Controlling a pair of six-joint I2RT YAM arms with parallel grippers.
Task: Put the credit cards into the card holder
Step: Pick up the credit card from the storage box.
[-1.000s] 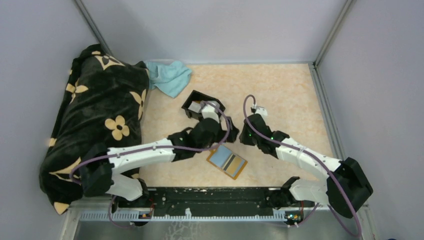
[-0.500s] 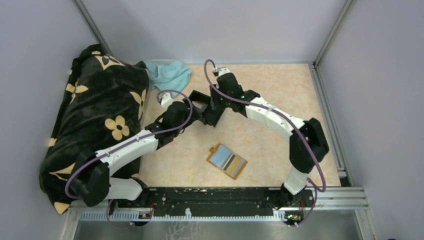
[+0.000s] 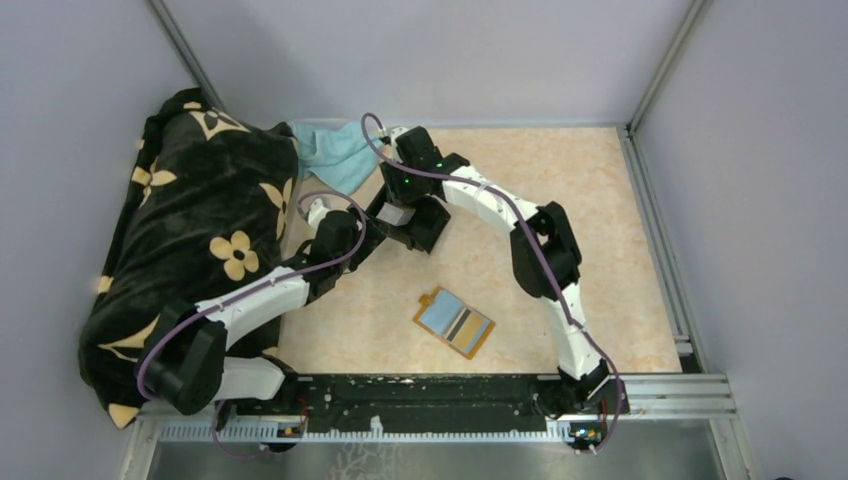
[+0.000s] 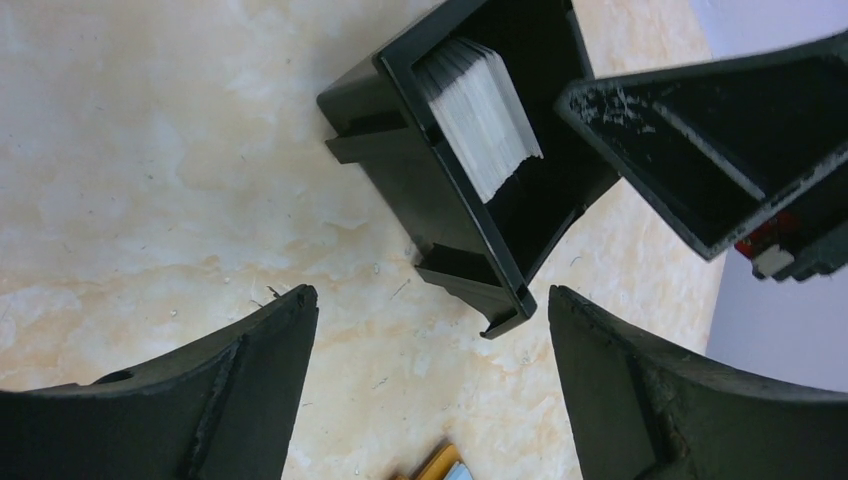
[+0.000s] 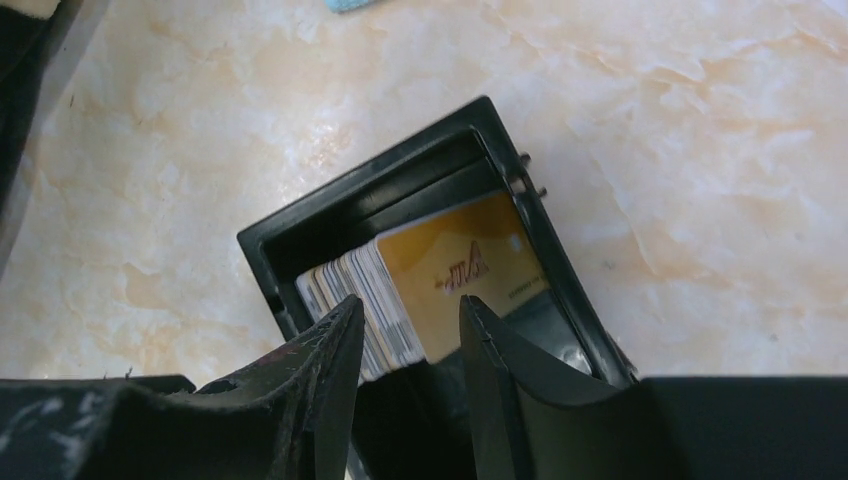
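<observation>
Both grippers were at the black tray (image 3: 428,238), far middle of the table (image 3: 580,200). Right gripper (image 5: 410,312) hung directly over the tray with its jaws parted by a narrow gap. The edge of the card stack showed between them. No card was clearly pinched, and contact couldn't be resolved from the wrist view. Left gripper (image 4: 432,300) sat just beside the tray's near corner, jaws spread wide with nothing in them and marbled tabletop visible between.

Credit cards (image 5: 375,290) were a dense stack standing on edge inside the tray, leaning toward one end wall. The front card (image 5: 465,262) showed a gold face with a printed logo. In the left wrist view the stack's pale edges filled roughly half the tray.

Card holder (image 3: 455,322) lay open and flat on the table, well apart from the tray and nearer the arm bases. Its inner face showed a bluish panel and dark stripes, with the closure tab at its far-left corner.

A black flowered blanket (image 3: 190,230) was heaped along the left wall, with a blue cloth (image 3: 338,150) at its far end, near the tray.
</observation>
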